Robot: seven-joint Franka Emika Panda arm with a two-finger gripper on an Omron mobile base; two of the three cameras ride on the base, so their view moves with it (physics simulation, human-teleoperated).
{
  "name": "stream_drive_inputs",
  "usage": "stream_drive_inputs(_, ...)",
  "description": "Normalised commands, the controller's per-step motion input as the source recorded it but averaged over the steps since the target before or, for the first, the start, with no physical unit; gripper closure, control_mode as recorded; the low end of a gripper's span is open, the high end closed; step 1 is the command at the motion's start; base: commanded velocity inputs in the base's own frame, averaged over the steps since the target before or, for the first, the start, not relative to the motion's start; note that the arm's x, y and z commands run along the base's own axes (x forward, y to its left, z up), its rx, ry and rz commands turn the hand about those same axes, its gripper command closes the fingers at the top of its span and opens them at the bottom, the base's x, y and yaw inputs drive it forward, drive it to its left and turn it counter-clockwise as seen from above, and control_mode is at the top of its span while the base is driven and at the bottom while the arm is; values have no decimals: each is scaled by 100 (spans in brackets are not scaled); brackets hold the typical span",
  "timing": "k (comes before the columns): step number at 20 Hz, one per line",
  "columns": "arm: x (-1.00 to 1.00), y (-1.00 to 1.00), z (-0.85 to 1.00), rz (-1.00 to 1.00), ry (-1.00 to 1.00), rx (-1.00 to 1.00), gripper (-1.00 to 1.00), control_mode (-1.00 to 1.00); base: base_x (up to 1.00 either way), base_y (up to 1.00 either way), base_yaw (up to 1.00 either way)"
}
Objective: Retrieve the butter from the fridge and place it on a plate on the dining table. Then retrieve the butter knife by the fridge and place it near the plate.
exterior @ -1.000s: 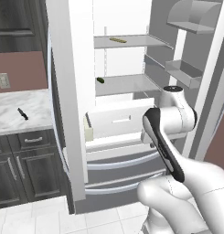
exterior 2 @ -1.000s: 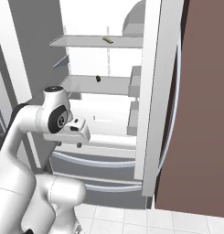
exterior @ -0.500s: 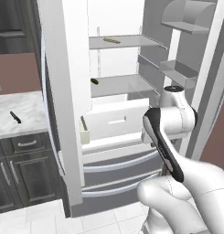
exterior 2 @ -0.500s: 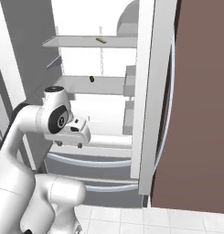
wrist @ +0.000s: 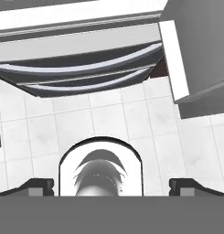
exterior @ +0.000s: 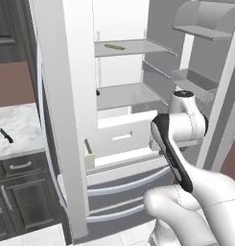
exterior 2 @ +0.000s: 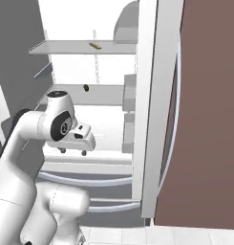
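The fridge (exterior: pixel 66 120) stands with both doors open. The butter (exterior: pixel 114 46) is a pale yellow stick lying on the upper shelf, and the right base view also shows the butter (exterior 2: pixel 94 46). The dark butter knife (exterior: pixel 6 135) lies on the marble counter left of the fridge. My gripper (exterior 2: pixel 73 151) hangs open and empty in front of the fridge's pulled-out white drawer, well below the butter. In the hand view my gripper (wrist: pixel 113 186) points down at the floor, its fingertips (wrist: pixel 38 185) far apart. The plate and the dining table are out of view.
A small dark green item (exterior: pixel 97 92) sits on the middle shelf. The open left door (exterior: pixel 52 96) and right door (exterior 2: pixel 152 105) flank the arm. Door bins (exterior: pixel 195 77) jut out at the right. Dark cabinets (exterior: pixel 23 197) stand under the counter.
The whole picture has shifted: the base has driven, so the fridge interior is nearer and the counter has slid left. The arm keeps its pose and the gripper stays open.
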Motion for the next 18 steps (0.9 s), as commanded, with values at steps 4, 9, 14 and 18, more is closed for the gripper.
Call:
stream_drive_inputs(4, 0, 0, 0, 0, 0, 0, -100, 100, 64, 0, 2)
stream_drive_inputs(9, 0, 0, 0, 0, 0, 0, -100, 100, 74, -4, 11)
stream_drive_inputs(14, 0, 0, 0, 0, 0, 0, -100, 100, 83, -18, 10)
stream_drive_inputs(18, 0, 0, 0, 0, 0, 0, -100, 100, 70, -30, 14)
